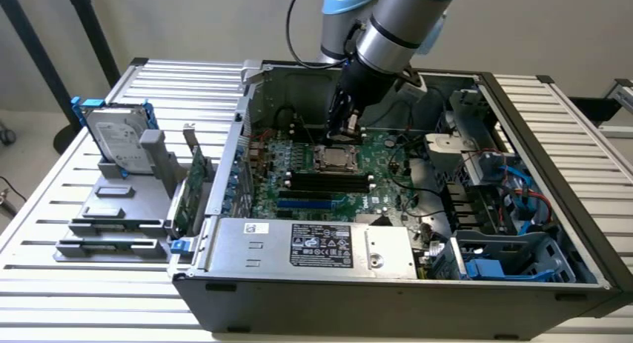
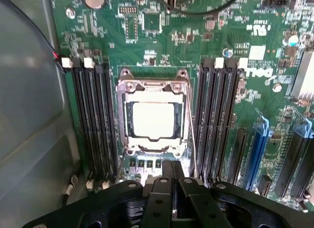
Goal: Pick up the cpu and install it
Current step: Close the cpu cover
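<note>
The cpu (image 2: 154, 119) is a small pale, shiny square lying flat inside the metal frame of the motherboard socket (image 2: 128, 85). In the exterior view it sits at the middle of the green board (image 1: 336, 157). My gripper (image 2: 171, 184) hovers just beside the socket's edge, its black fingers pressed together with nothing visible between them. From the exterior camera, the gripper (image 1: 342, 132) hangs at a slant inside the open computer case, directly over the socket.
Black memory slots (image 2: 93, 120) (image 2: 218, 115) flank the socket on both sides. Blue card slots (image 2: 257, 149) lie further out. The case wall (image 1: 247, 98) and power supply (image 1: 316, 243) hem in the board. A hard drive in a blue bracket (image 1: 117, 135) stands on a grey rack outside the case.
</note>
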Tool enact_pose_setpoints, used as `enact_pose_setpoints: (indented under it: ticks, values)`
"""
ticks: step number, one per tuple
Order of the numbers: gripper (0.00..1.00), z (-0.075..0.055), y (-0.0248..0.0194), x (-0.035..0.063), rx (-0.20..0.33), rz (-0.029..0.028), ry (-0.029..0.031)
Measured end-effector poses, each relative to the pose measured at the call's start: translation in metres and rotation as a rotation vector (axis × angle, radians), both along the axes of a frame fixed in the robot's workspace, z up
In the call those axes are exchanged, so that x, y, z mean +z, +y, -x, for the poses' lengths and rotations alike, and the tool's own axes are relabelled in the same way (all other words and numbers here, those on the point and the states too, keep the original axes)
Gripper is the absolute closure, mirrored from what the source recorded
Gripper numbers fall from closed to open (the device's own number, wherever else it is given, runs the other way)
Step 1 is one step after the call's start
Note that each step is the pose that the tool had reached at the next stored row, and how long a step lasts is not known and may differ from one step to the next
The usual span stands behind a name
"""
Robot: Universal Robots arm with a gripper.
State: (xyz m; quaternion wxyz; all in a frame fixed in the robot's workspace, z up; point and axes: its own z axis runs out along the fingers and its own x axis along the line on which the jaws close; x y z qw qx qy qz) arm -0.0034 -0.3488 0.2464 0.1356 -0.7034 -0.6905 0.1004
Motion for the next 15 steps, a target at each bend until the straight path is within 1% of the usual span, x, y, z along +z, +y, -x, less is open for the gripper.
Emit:
enact_pose_setpoints:
  ticks: [5,8,15]
  values:
    - [0.89,0.015,-0.0028,-0.0001,0.000,-0.0047,0.0049]
    - [0.89,0.027,-0.0030,0.0000,0.000,-0.0089,0.0053]
    - [0.89,0.054,-0.0030,0.0000,-0.004,-0.0158,0.0051]
